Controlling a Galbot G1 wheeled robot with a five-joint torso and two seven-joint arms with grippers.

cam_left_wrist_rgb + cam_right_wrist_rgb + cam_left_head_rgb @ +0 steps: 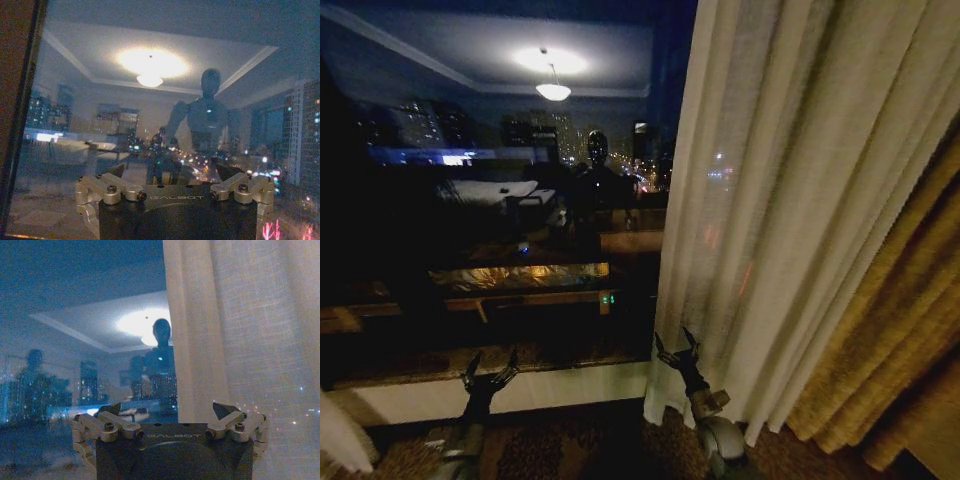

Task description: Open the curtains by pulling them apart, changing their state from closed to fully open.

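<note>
Two sheer cream-white pleated fabric curtain panels are in view: a broad one point(790, 200) at three o'clock and a sliver point(340, 435) at eight o'clock. One thick golden-yellow drape point(890, 340) hangs at four o'clock. Two dark metal grippers show, the left point(488, 372) at seven o'clock and the right point(677, 348) at six, each with spread fingers.

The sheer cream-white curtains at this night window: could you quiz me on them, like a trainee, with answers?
1. True or false: the right gripper is clamped on the right sheer cream-white curtain panel.
2. Which hangs farther right: (a) the sheer panel, (b) the thicker golden-yellow drape?
3. Fill in: the left gripper is raised, fingers spread, before the dark ______.

Key:
1. False; its fingers are open at the panel's inner edge.
2. b.
3. Window glass, which mirrors the lit room and the robot.
</note>
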